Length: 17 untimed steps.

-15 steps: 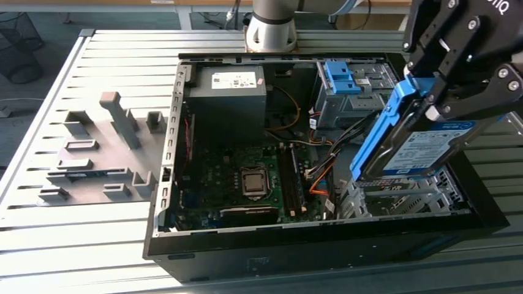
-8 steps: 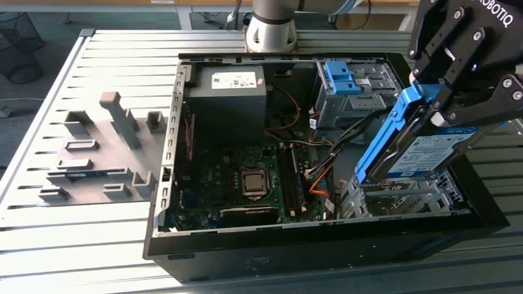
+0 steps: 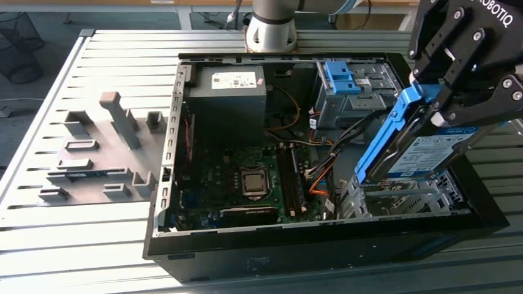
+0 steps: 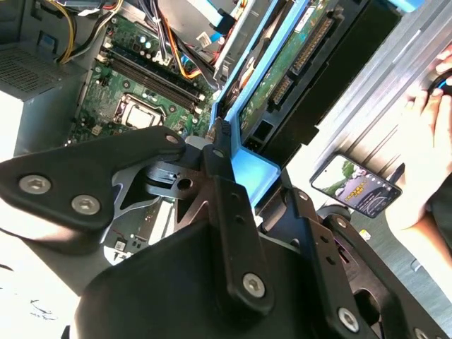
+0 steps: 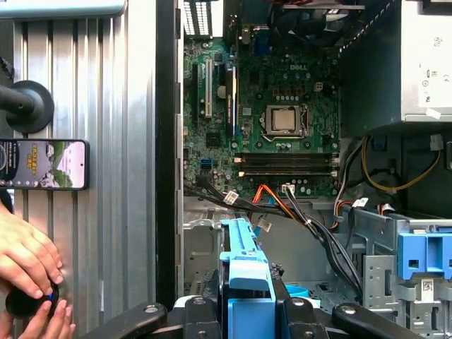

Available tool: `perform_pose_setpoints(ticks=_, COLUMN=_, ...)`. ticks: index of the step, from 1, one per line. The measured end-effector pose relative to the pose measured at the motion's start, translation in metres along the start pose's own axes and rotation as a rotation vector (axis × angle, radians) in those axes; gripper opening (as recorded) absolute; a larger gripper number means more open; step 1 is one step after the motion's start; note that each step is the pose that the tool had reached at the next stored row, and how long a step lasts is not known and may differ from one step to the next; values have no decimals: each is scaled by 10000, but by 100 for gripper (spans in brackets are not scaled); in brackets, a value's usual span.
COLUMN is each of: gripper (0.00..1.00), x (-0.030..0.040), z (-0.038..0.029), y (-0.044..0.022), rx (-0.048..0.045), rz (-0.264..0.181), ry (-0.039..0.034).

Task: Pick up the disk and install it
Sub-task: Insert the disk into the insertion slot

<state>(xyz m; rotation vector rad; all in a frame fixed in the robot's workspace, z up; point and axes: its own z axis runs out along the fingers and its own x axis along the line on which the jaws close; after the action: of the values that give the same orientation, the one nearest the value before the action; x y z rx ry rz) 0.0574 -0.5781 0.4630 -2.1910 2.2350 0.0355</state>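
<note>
One black gripper (image 3: 452, 111), jaws clamped on one tilted silver blue-railed hard disk (image 3: 430, 150), held over one metal drive cage (image 3: 400, 197) at 4 o'clock of one open black computer case (image 3: 327, 252). One phone (image 5: 44, 164) on the table beside the case.

The disk (image 3: 425, 153), in the end effector (image 3: 447, 110), hangs tilted above the drive cage (image 3: 400, 197) inside the case (image 3: 327, 248).

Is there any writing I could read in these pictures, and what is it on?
gripper: white lettering, partly cut off at the picture's edge.
disk, held by the gripper: label print too small to read.
power supply sticker: too small.
phone screen: blurred.
</note>
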Motion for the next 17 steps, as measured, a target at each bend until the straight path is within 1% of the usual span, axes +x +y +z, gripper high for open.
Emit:
perform_pose_setpoints(ticks=3, gripper=36, x=0, z=8, y=-9, rx=0, rz=-1, ry=-4)
perform_pose_setpoints(ticks=9, gripper=36, x=0, z=76, y=-105, rx=0, rz=0, ry=-10)
perform_pose_setpoints(ticks=12, gripper=36, x=-19, z=102, y=-113, rx=0, rz=15, ry=-10)
perform_pose_setpoints(ticks=15, gripper=36, x=-49, z=125, y=-114, rx=3, rz=137, ry=-13)
perform_pose_setpoints(ticks=17, gripper=36, x=-52, z=137, y=-115, rx=5, rz=185, ry=-13)
